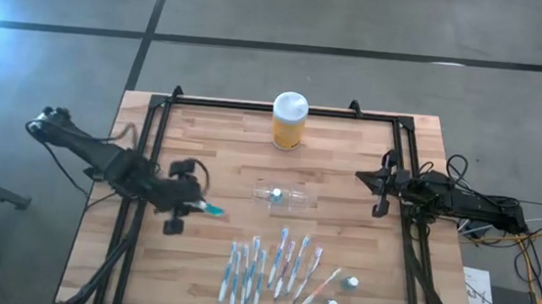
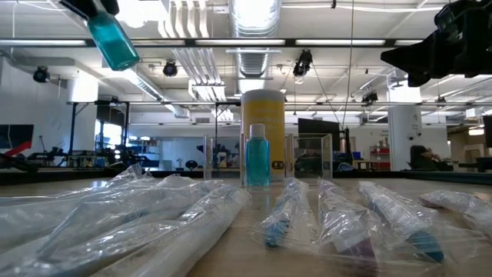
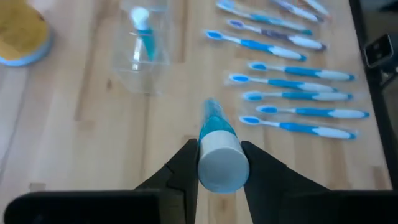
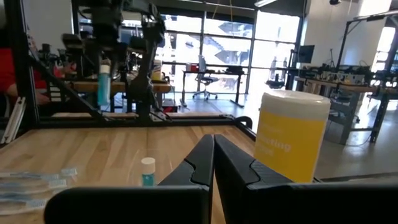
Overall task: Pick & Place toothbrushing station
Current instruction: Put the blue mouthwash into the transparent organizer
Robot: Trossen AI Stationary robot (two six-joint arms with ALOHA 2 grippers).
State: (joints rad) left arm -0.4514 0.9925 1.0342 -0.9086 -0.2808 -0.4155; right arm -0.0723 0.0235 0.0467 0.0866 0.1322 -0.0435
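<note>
The toothbrushing station (image 1: pixel 287 199), a low see-through holder, stands mid-table with a small blue bottle (image 2: pixel 257 158) upright in one compartment. It also shows in the left wrist view as the station (image 3: pixel 140 59). My left gripper (image 1: pixel 197 205) hovers left of it, shut on another small blue bottle (image 1: pixel 213 209) with a white cap. My right gripper (image 1: pixel 380 188) waits shut near the table's right edge. The yellow jar (image 1: pixel 288 121) stands at the far edge. My left gripper pinches the bottle's white-capped end (image 3: pixel 219 163) between its two fingers (image 3: pixel 184 169). The fingers come from the table's left, slanting down, and lie along the bottle. The blue body (image 3: pixel 213 121) points away past the fingertips. The bottle (image 2: pixel 114 40) hangs tilted, clear of the table.
Several wrapped toothbrushes (image 1: pixel 271 265) lie in rows toward the near edge, with two small white-capped bottles (image 1: pixel 341 292) beside them at the right. A black frame (image 1: pixel 160 123) runs along the table's left, far and right sides.
</note>
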